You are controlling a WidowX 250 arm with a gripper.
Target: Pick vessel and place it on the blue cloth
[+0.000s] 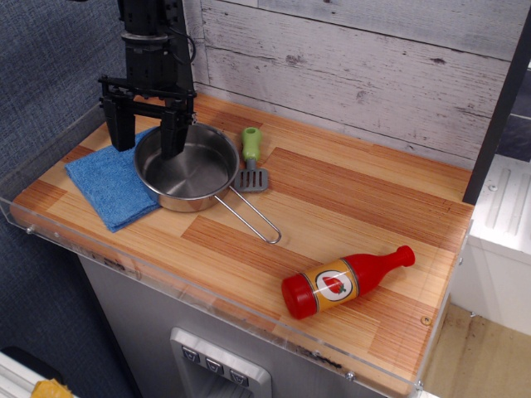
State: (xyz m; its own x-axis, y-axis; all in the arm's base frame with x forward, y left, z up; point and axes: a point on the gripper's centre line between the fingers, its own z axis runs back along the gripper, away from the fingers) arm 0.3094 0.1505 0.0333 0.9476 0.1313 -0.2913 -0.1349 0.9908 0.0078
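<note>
The vessel (195,170), a shiny steel pan with a wire loop handle pointing front right, sits on the wooden table with its left rim overlapping the right edge of the blue cloth (104,186). The gripper (146,137) hangs open over the pan's left rim. One finger (172,137) is above the inside of the pan. The other finger (119,133) is above the cloth's back corner. The gripper holds nothing.
A small grey spatula with a green handle (251,157) lies just right of the pan. A red sauce bottle (344,282) lies on its side at the front right. A clear acrylic rim (50,236) borders the table; a plank wall stands behind.
</note>
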